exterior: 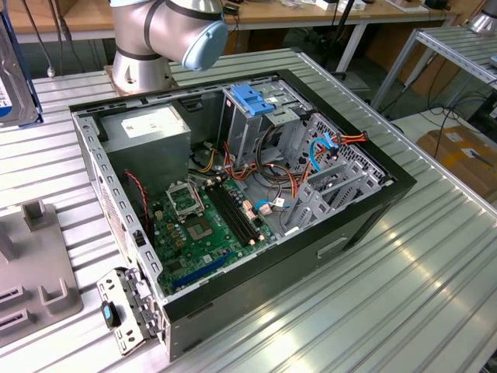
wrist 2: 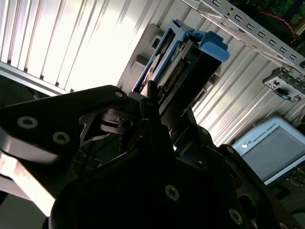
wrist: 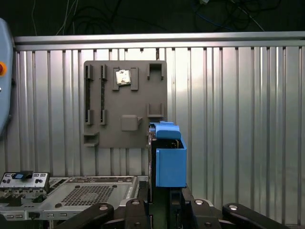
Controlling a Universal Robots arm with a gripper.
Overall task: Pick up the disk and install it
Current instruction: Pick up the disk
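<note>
Ribbed metal table (exterior: 404,295) beneath, disk (exterior: 14,70) upright in grip of tool (wrist: 164,198)

ribbed silvery metal surface (exterior: 373,311) here, light glaring off its grooves in the exterior view. right in the middle sits a black computer case (exterior: 349,233), lying on its side, open side up. over at the exterior view's left, a flat grey holder plate (exterior: 31,287) with raised slots rests on the ribs, near the case. behind the case, the arm's round base (exterior: 140,74) stands on the surface. a small metal bracket (exterior: 124,311) hangs at the case's near corner.
</note>
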